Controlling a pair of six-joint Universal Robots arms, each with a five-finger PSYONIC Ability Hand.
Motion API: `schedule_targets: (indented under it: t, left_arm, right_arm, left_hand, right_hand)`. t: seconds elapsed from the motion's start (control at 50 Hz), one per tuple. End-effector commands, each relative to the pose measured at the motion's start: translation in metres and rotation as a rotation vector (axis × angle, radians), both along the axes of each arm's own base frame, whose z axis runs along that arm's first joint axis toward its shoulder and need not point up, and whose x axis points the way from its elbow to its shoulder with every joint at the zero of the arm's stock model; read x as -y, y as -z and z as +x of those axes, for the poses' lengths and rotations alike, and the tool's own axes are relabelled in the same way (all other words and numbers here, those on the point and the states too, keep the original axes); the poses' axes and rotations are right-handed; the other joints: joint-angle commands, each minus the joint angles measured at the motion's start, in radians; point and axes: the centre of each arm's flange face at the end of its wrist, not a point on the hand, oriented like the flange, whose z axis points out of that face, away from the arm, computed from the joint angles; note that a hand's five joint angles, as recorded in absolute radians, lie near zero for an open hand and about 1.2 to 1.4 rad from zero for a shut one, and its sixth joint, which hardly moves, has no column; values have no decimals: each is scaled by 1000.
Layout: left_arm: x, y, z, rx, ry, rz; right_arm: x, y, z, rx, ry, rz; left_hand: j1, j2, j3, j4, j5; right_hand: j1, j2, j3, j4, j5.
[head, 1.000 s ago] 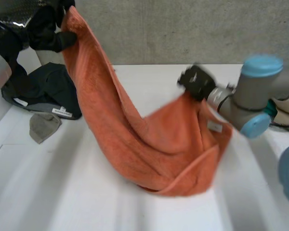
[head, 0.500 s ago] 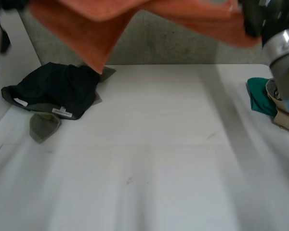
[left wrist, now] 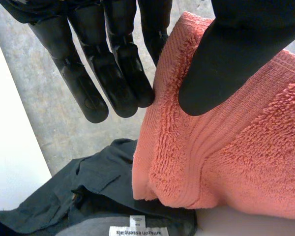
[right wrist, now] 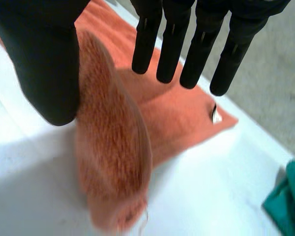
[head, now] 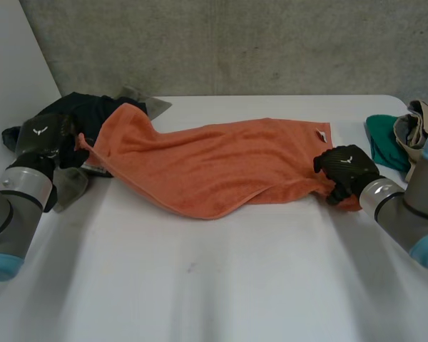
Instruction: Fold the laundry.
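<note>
An orange towel (head: pixel 214 164) lies spread lengthwise across the white table (head: pixel 221 285), with its near edge rumpled. My left hand (head: pixel 46 139) is at the towel's left corner, over the dark clothes. In the left wrist view that corner of the towel (left wrist: pixel 236 157) sits pinched between the thumb (left wrist: pixel 221 59) and the straight fingers (left wrist: pixel 113 73). My right hand (head: pixel 346 169) rests at the towel's right near corner. In the right wrist view a raised fold of the towel (right wrist: pixel 113 157) stands between the thumb (right wrist: pixel 44 64) and the straight fingers (right wrist: pixel 172 44), which stand apart from it.
A dark garment pile (head: pixel 71 114) with a white label (left wrist: pixel 140 230) lies at the table's left edge, with an olive cloth (head: pixel 68 187) beside it. A teal cloth (head: pixel 381 142) and a beige garment (head: pixel 421 125) sit at the right edge. A grey wall runs behind.
Both hands swung the towel up high and then brought it down; it now lies stretched out on the table. The right hand's fingers have spread away from the thumb.
</note>
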Motion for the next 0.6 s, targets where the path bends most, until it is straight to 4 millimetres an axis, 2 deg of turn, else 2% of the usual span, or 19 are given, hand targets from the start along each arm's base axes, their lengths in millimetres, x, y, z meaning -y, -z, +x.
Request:
schedule_targets:
  t: [0.02, 0.12, 0.16, 0.2, 0.22, 0.32, 0.4, 0.44, 0.48, 0.5, 0.6]
  left_arm:
    - [-2, -5, 0, 1, 2, -4]
    - [-3, -3, 2, 2, -1, 6]
    - [-3, -2, 3, 3, -4, 9]
    - [-3, -1, 3, 4, -4, 16]
    - [-3, -2, 4, 4, -5, 21]
    - [-15, -7, 8, 25, -10, 91]
    - [-40, -15, 13, 108, 0, 230]
    - [-59, -21, 19, 187, 11, 322]
    - [-71, -24, 23, 244, 23, 384]
    - [-82, -26, 28, 303, 40, 452]
    - [-114, -28, 38, 454, 127, 637]
  right_arm:
    - [10, 0, -13, -3, 79, 160]
    - [16, -2, -16, 33, 110, 184]
    - [16, -2, -17, 51, 118, 191]
    - [17, -3, -17, 57, 120, 188]
    - [18, -5, -17, 62, 123, 185]
    - [15, -17, -22, 64, 129, 175]
    - [0, -45, -30, 18, 125, 156]
    - [-14, -61, -42, -71, 111, 154]
    - [-29, -66, -50, -168, 84, 174]
    - [-45, -69, -57, -280, 43, 201]
    - [-93, -70, -76, -598, -134, 294]
  left_hand:
    - [233, 195, 198, 193, 242]
    - [233, 195, 198, 193, 242]
    - [233, 195, 198, 193, 242]
    - [233, 195, 198, 193, 242]
    - [233, 195, 198, 193, 242]
    - [233, 195, 198, 193, 242]
    - [233, 195, 198, 193, 242]
    - [233, 195, 198, 193, 242]
    - [233, 195, 198, 193, 242]
    - [233, 195, 198, 193, 242]
    - [233, 195, 198, 193, 242]
  right_hand:
    - [1, 7, 9, 9, 29]
    - [74, 80, 82, 83, 102]
    - [220, 227, 228, 229, 249]
    - [460, 467, 468, 469, 489]
    - [799, 806, 807, 808, 828]
    - [803, 809, 810, 811, 831]
    - [803, 809, 810, 811, 831]
    - [803, 809, 810, 811, 831]
    - [803, 809, 810, 811, 831]
    - [803, 809, 810, 811, 831]
    - [803, 809, 810, 811, 831]
